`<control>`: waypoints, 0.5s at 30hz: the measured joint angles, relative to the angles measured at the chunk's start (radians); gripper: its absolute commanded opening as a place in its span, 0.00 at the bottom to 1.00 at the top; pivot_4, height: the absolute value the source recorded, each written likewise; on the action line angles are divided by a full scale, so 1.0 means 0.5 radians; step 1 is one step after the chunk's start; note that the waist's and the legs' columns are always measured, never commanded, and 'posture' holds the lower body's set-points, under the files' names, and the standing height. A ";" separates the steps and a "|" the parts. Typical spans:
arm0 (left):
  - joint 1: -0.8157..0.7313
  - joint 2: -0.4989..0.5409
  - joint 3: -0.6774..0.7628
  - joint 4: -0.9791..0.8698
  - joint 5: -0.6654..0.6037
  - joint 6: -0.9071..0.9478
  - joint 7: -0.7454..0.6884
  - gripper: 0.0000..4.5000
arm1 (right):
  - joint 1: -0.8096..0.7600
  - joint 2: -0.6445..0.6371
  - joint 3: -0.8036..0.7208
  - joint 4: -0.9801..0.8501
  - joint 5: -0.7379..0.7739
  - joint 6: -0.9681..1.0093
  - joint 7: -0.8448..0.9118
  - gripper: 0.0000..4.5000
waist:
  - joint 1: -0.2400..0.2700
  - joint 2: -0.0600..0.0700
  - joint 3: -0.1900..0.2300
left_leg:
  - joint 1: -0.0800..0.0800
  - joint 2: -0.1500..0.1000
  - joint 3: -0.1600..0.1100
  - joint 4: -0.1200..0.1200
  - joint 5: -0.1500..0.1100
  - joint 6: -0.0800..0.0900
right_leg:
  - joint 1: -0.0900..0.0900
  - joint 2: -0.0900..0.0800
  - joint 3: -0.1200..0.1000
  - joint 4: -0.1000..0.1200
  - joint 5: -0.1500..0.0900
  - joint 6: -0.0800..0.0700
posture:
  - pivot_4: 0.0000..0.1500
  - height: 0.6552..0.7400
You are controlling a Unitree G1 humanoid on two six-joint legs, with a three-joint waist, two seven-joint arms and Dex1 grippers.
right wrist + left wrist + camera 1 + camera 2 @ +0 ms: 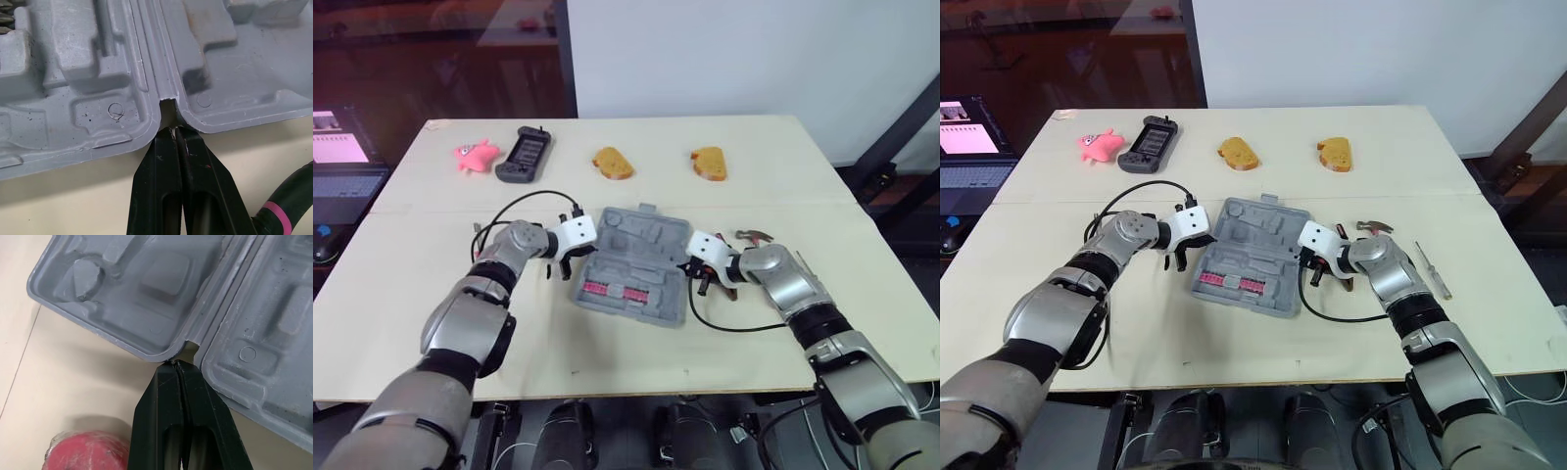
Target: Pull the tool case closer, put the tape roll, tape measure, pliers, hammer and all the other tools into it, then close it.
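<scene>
Both pinched closed and empty, left gripper (177, 365) and right gripper (174, 130) flank the tool case (631, 250), hammer (759, 235) partly hidden.

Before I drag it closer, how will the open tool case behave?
The tool case looks like thin moulded plastic, probably light and easy to slide on the table. Lying open, its halves may flex at the hinge. With the left gripper and right gripper at opposite hinge ends, uneven pulls could swing it.
</scene>
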 measured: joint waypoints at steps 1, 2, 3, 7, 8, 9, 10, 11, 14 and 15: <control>0.001 0.000 0.002 0.000 0.000 -0.007 -0.026 0.00 | 0.013 -0.001 -0.012 -0.016 0.000 0.008 0.007 0.02 | 0.002 0.000 0.000 | 0.000 0.000 0.000 0.000 0.000 0.000 | 0.000 0.000 0.000 0.000 0.000 0.000 | 1.00 0.75; 0.004 0.000 0.003 -0.002 0.000 -0.014 -0.048 0.00 | 0.029 -0.004 -0.024 -0.033 0.001 0.013 0.013 0.02 | 0.004 0.000 0.000 | 0.000 0.000 0.000 0.000 0.000 0.000 | 0.001 0.000 0.000 0.000 0.000 0.000 | 1.00 0.75; 0.007 0.000 0.006 -0.007 0.000 -0.020 -0.067 0.00 | 0.047 -0.008 -0.039 -0.050 0.002 0.017 0.024 0.02 | 0.005 0.000 0.000 | 0.000 0.000 0.000 0.000 0.000 0.000 | 0.001 -0.001 0.000 0.000 0.000 0.000 | 1.00 0.75; 0.026 0.002 0.022 -0.039 -0.003 -0.037 -0.142 0.00 | 0.095 -0.041 -0.056 -0.134 0.001 0.056 0.075 0.02 | 0.005 0.000 0.000 | 0.000 0.000 0.000 0.000 -0.002 0.002 | 0.001 -0.001 0.000 0.000 0.000 0.000 | 1.00 0.75; 0.037 0.005 0.026 -0.060 -0.008 -0.037 -0.168 0.00 | 0.107 -0.053 -0.057 -0.159 0.001 0.068 0.090 0.02 | 0.005 0.000 0.000 | 0.000 0.000 0.000 0.000 -0.002 0.003 | 0.001 -0.001 0.000 0.000 0.000 0.000 | 1.00 0.75; 0.049 0.008 0.028 -0.078 -0.014 -0.040 -0.192 0.00 | 0.120 -0.064 -0.058 -0.183 0.001 0.076 0.107 0.02 | 0.005 0.000 0.000 | 0.000 0.000 0.000 0.000 -0.002 0.003 | 0.001 -0.001 0.000 0.000 0.000 0.000 | 1.00 0.75; 0.062 0.014 0.032 -0.101 -0.021 -0.041 -0.223 0.00 | 0.134 -0.074 -0.058 -0.209 0.001 0.084 0.124 0.02 | 0.004 0.000 0.000 | 0.000 0.000 0.000 0.000 -0.002 0.003 | 0.001 -0.001 0.000 0.000 0.000 0.000 | 1.00 0.75; 0.074 0.021 0.035 -0.117 -0.027 -0.044 -0.248 0.00 | 0.144 -0.080 -0.058 -0.227 0.001 0.090 0.140 0.02 | 0.002 0.000 0.000 | 0.000 0.000 0.000 0.000 -0.002 0.003 | 0.001 -0.001 0.000 0.000 0.000 0.000 | 1.00 0.75; 0.135 0.042 0.064 -0.198 -0.051 -0.050 -0.304 0.00 | 0.180 -0.103 -0.056 -0.302 0.001 0.115 0.198 0.02 | -0.001 0.000 0.000 | 0.000 0.000 -0.001 0.000 -0.002 0.003 | 0.001 -0.001 0.000 0.000 0.000 0.000 | 1.00 0.75; 0.155 0.051 0.065 -0.231 -0.057 -0.049 -0.319 0.00 | 0.188 -0.111 -0.053 -0.321 0.000 0.124 0.215 0.02 | -0.002 0.000 0.000 | 0.000 0.000 0.000 0.000 -0.003 0.004 | 0.001 -0.001 0.000 0.000 0.000 0.000 | 1.00 0.75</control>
